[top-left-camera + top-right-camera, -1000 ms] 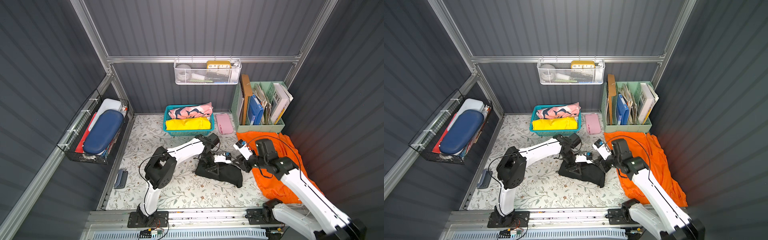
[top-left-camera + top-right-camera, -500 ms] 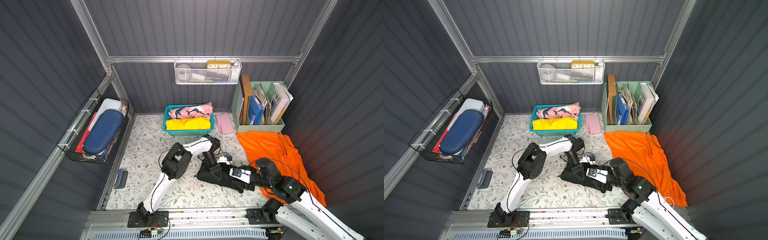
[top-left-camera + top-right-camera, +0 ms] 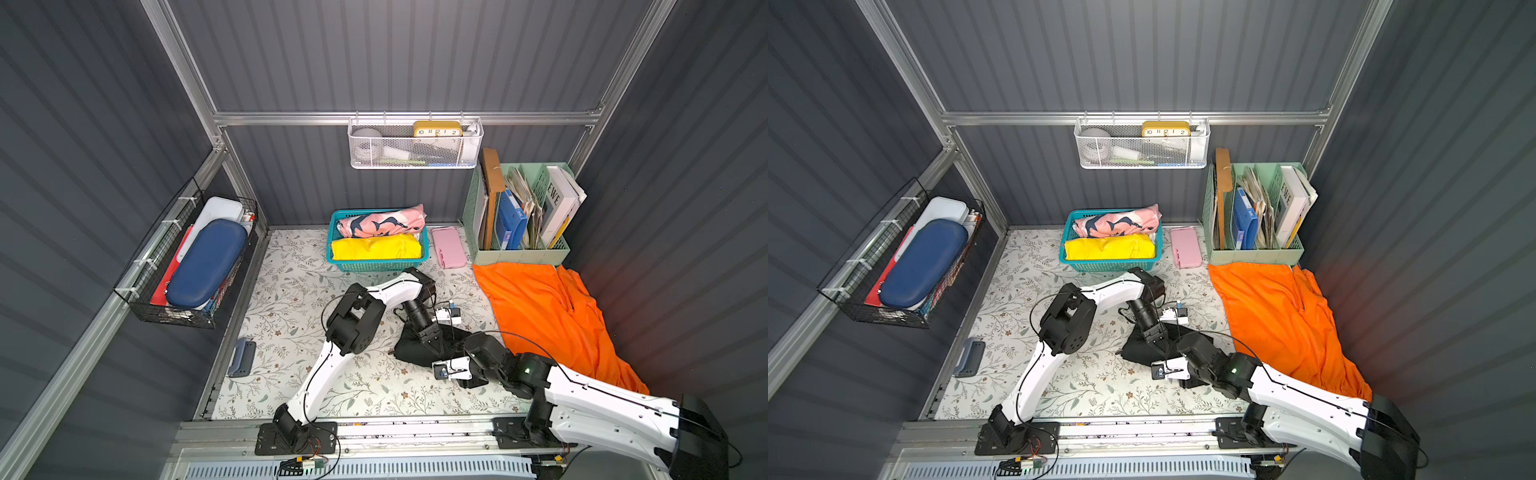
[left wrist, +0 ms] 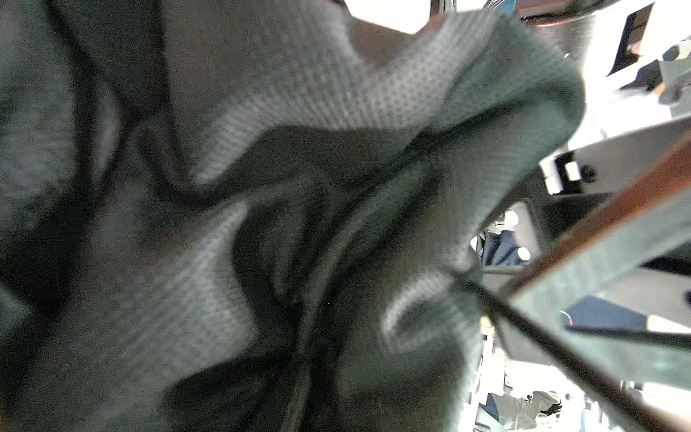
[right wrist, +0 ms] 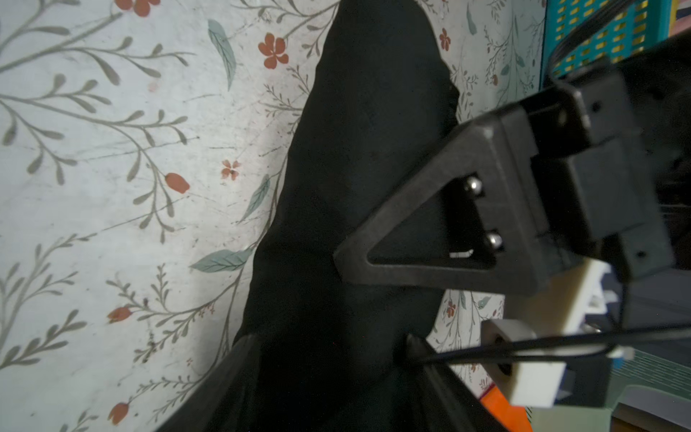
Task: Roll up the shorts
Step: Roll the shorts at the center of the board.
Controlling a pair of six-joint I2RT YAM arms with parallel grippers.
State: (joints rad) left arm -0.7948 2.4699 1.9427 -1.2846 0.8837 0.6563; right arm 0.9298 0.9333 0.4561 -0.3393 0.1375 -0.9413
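The black shorts [image 3: 409, 349] [image 3: 1136, 349] lie bunched in a rough roll on the floral mat, near the front middle. My left gripper [image 3: 433, 351] [image 3: 1159, 345] points down into the roll; its wrist view shows mostly creased dark fabric [image 4: 261, 224], so its jaws are hidden. My right gripper [image 5: 329, 348] is at the roll's near end, and its fingers [image 5: 228, 374] stand apart on either side of the black fabric [image 5: 355, 168]. The orange shorts [image 3: 548, 316] [image 3: 1279, 316] lie spread out flat along the right wall, with neither gripper on them.
A teal basket [image 3: 376, 266] at the back holds a pink printed cloth and a yellow cloth. A pink case [image 3: 449, 247] and a green file holder [image 3: 519, 253] stand beside it. A wire basket [image 3: 187, 270] hangs on the left wall. A grey-blue piece [image 3: 243, 357] lies at the mat's left edge.
My right arm swung from beside the orange shorts down to the near end of the black roll, and its jaws widened. The left arm's elbow shifted while its gripper stayed on the black shorts.
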